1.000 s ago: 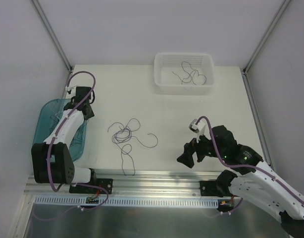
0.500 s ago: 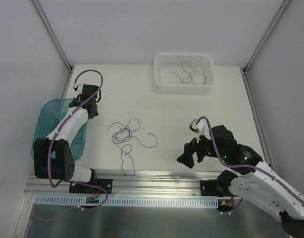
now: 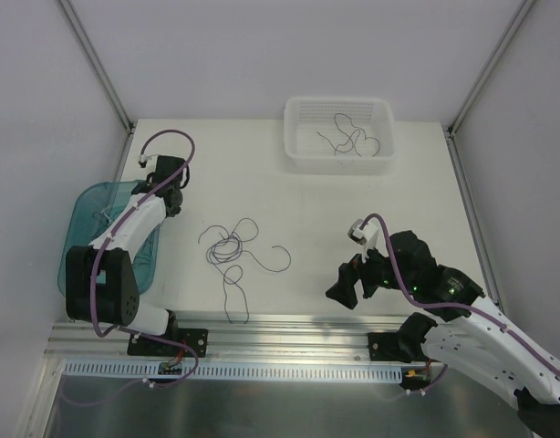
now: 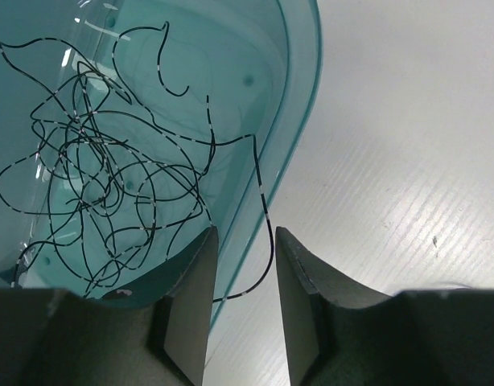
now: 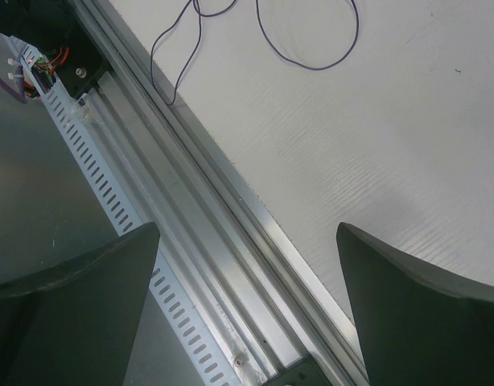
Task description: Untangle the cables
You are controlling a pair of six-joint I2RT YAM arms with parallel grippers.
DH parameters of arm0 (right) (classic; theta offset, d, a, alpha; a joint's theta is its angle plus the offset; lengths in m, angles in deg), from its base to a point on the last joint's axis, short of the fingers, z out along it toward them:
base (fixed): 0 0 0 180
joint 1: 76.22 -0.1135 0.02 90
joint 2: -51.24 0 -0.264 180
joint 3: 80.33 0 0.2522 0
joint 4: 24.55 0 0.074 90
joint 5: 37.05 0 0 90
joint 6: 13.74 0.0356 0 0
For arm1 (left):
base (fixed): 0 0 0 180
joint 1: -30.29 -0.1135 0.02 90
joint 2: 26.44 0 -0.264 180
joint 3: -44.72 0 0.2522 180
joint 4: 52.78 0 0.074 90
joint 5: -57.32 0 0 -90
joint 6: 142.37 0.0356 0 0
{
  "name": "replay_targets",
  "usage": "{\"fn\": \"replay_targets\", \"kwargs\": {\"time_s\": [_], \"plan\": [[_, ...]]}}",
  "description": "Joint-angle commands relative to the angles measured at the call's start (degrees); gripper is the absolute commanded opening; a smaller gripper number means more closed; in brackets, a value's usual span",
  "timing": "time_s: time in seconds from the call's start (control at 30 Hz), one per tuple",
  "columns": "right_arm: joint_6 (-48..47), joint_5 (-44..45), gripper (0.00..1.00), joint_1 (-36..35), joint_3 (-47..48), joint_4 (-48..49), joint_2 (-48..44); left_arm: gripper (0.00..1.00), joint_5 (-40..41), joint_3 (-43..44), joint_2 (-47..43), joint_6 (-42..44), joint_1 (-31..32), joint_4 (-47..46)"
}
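A loose knot of thin dark purple cables (image 3: 230, 248) lies mid-table, left of centre. More cables (image 4: 102, 169), black with pale bands, fill the teal tray (image 4: 299, 137). One strand (image 4: 267, 233) hangs over the tray's rim and loops between the fingers of my left gripper (image 4: 245, 233), untouched by either jaw. That gripper (image 3: 171, 187) hovers at the tray's far right corner, open by a narrow gap. My right gripper (image 3: 348, 285) stands wide open and empty near the front rail, right of the knot; purple strands (image 5: 311, 56) show at the top of its view.
A white basket (image 3: 339, 102) at the back holds a few separate cables (image 3: 348, 141). The teal tray (image 3: 79, 219) sits at the table's left edge. An aluminium rail (image 5: 207, 209) runs along the front edge under my right gripper.
My left gripper has barely moved, staying near the tray's right rim, and its jaws have narrowed a little. The right arm has not moved.
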Motion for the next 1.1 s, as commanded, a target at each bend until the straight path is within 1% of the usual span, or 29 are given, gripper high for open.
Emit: {"fn": "replay_targets", "kwargs": {"time_s": [0.0, 0.13, 0.2, 0.27, 0.3, 0.4, 0.47, 0.5, 0.6, 0.7, 0.77, 0.8, 0.83, 0.87, 0.9, 1.07], "plan": [[-0.05, 0.18, 0.97, -0.21, -0.46, 1.18, -0.29, 0.34, 2.01, 0.75, 0.86, 0.67, 0.65, 0.08], [-0.05, 0.18, 0.97, -0.21, -0.46, 1.26, -0.29, 0.30, 2.01, 0.84, 0.86, 0.76, 0.74, 0.17], [-0.05, 0.18, 0.97, -0.21, -0.46, 1.26, -0.20, 0.26, 2.18, 1.02, 1.04, 1.02, 0.74, 0.26], [-0.14, 0.18, 0.97, -0.30, -0.37, 1.26, -0.29, 0.20, 2.54, 1.19, 1.22, 1.37, 0.74, 0.35], [-0.05, 0.10, 0.97, -0.21, -0.37, 1.26, -0.37, 0.14, 2.62, 1.19, 1.22, 1.37, 0.74, 0.26], [0.04, 0.18, 0.97, -0.30, -0.55, 1.35, -0.46, 0.06, 3.24, 1.28, 0.78, 1.81, 0.74, 0.43], [-0.05, 0.18, 0.97, -0.21, -0.46, 1.09, -0.46, 0.04, 4.63, 1.28, 0.51, 2.51, 0.65, 0.43], [-0.05, 0.27, 0.97, -0.21, -0.46, 1.35, -0.46, 0.00, 5.43, 1.20, 0.25, 2.69, 0.65, 0.43], [0.04, 0.18, 0.97, -0.21, -0.46, 1.17, -0.55, 0.00, 7.72, 0.76, -0.28, 4.27, 0.13, 0.35], [0.04, 0.18, 0.97, -0.30, -0.55, 1.18, -0.64, 0.00, 6.41, 0.23, 0.42, 4.28, -2.59, 0.43], [0.04, 0.27, 0.97, -0.30, -0.46, 1.18, -0.64, 0.00, 3.61, -0.65, 0.60, 2.70, -6.35, 0.35], [0.04, 0.18, 0.97, -0.21, -0.46, 1.09, -0.72, 0.00, -0.32, -0.83, 0.86, 2.08, -8.03, 0.26], [0.04, 0.27, 0.97, -0.30, -0.55, 1.09, -0.81, 0.00, -2.19, -1.00, 1.13, 1.03, -9.35, 0.26], [0.04, 0.27, 0.97, -0.30, -0.46, 1.09, -0.90, 0.00, -4.21, -1.26, 1.56, 0.76, -11.98, 0.17], [0.04, 0.18, 0.97, -0.21, -0.55, 1.09, -0.99, 0.00, -6.67, -1.27, 2.61, 0.41, -12.96, -0.09], [0.04, 0.27, 0.97, -0.30, -0.55, 1.09, -0.55, 0.00, -11.87, -0.65, 7.19, 0.58, -15.87, -0.97]]}}
